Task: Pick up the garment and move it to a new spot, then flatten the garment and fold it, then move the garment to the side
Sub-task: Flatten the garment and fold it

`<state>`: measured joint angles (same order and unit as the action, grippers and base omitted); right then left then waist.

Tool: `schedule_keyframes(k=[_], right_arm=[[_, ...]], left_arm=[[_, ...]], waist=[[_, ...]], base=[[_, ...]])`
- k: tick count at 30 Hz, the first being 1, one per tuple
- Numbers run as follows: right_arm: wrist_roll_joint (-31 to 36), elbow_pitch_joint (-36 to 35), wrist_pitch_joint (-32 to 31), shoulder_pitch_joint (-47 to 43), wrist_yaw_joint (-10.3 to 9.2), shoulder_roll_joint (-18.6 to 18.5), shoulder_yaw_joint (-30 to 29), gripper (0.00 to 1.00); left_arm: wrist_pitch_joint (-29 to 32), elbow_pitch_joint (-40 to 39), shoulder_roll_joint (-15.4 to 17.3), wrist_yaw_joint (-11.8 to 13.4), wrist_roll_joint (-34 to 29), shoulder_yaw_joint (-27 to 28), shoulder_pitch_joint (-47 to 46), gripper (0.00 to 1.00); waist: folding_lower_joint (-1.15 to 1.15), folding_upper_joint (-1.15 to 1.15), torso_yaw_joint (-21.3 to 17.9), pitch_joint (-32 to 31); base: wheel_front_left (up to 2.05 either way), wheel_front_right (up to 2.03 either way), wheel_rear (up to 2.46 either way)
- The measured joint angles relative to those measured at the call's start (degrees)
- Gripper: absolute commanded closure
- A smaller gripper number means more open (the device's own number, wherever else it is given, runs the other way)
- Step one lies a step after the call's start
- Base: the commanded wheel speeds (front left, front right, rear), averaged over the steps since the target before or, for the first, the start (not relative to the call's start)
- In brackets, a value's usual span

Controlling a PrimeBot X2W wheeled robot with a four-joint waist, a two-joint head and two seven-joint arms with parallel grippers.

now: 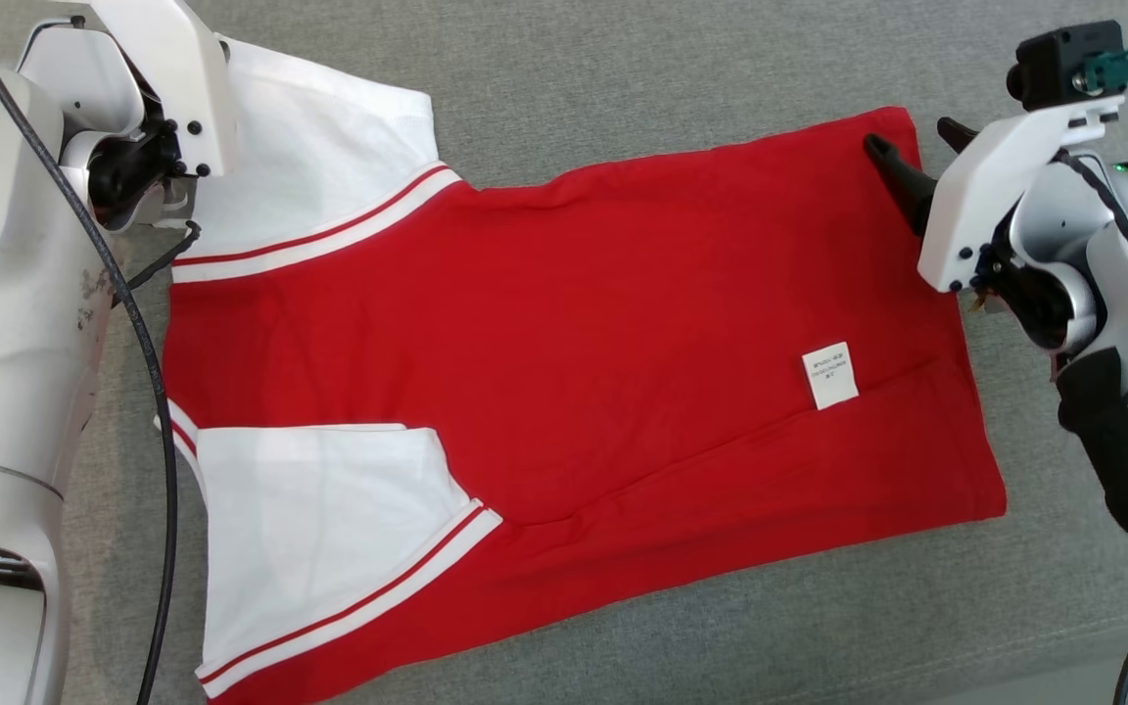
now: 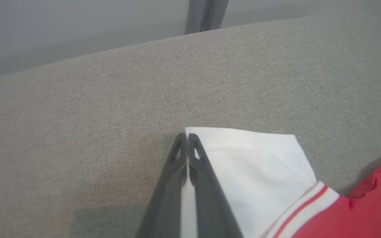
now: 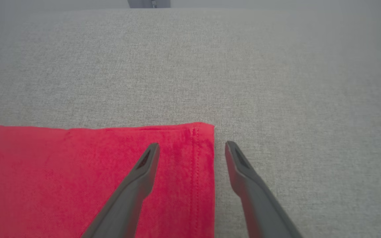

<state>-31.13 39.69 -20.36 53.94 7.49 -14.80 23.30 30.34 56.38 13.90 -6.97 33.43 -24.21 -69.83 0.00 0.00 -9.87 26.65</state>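
The garment (image 1: 564,343), a red shirt with white sleeves and a white label (image 1: 830,374), lies spread flat on the grey cloth surface (image 1: 623,69). In the left wrist view my left gripper (image 2: 186,138) is shut on the corner of the far white sleeve (image 2: 253,165), and a strip of white cloth shows between the fingers. My right gripper (image 1: 910,137) stands open at the far hem corner. One of its fingers (image 3: 144,165) is over the red cloth (image 3: 61,172), the other over bare grey surface just past the hem (image 3: 205,158).
The grey surface (image 3: 276,82) stretches beyond the shirt on all sides. Its far edge (image 2: 78,59) meets a pale wall with a dark upright post (image 2: 207,15). A black cable (image 1: 133,323) hangs along my left arm beside the near sleeve.
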Motion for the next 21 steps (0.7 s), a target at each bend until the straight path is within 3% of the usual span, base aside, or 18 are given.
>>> schedule_keyframes(k=[5, 12, 13, 14, 16, 17, 21], right_arm=[[-0.69, 4.69, -5.49, 4.33, 0.01, -0.11, 1.44, 0.0], [-0.38, 11.32, -6.53, 8.22, 0.01, -0.15, 1.69, 0.0], [-0.51, 11.87, -6.26, 8.49, 0.01, -0.02, 1.81, 0.06], [-0.62, 12.56, -5.98, 8.77, 0.01, 0.08, 1.94, 0.48], [-0.7, 13.47, -5.48, 8.99, 0.01, 0.2, 2.52, 0.78], [-0.85, 13.93, -5.24, 9.0, 0.01, 0.29, 2.82, 1.0], [-1.45, 14.82, -3.42, 9.46, 0.01, 0.26, 3.99, 1.0]], left_arm=[[0.68, -1.1, -0.33, -0.08, 0.05, -1.07, -0.08, 1.0], [0.99, -2.54, -0.84, -0.11, 0.67, -2.31, -0.1, 1.0], [0.98, -2.75, -0.82, -0.12, 0.93, -2.38, -0.1, 1.0], [0.99, -2.93, -0.85, -0.12, 1.09, -2.47, -0.1, 1.0], [1.18, -3.22, -0.8, -0.3, 1.37, -2.68, -0.03, 1.0], [1.18, -3.39, -0.78, -0.3, 1.41, -2.78, -0.01, 1.0], [0.37, -4.21, -0.41, -0.31, 1.48, -3.14, 0.03, 1.0]], waist=[[0.0, 0.0, 1.15, 0.31], [0.0, 0.0, 2.68, 0.83], [0.0, 0.0, 2.87, 0.91], [0.0, 0.0, 3.03, 0.99], [0.0, 0.0, 3.3, 1.11], [0.0, 0.0, 3.4, 1.17], [0.0, 0.0, 3.62, 1.39]], base=[[0.0, 0.0, 0.0], [0.0, 0.0, 0.0], [0.0, 0.0, 0.0], [0.0, 0.0, 0.0], [0.0, 0.0, 0.0], [0.0, 0.0, 0.0], [0.0, 0.0, 0.0]])
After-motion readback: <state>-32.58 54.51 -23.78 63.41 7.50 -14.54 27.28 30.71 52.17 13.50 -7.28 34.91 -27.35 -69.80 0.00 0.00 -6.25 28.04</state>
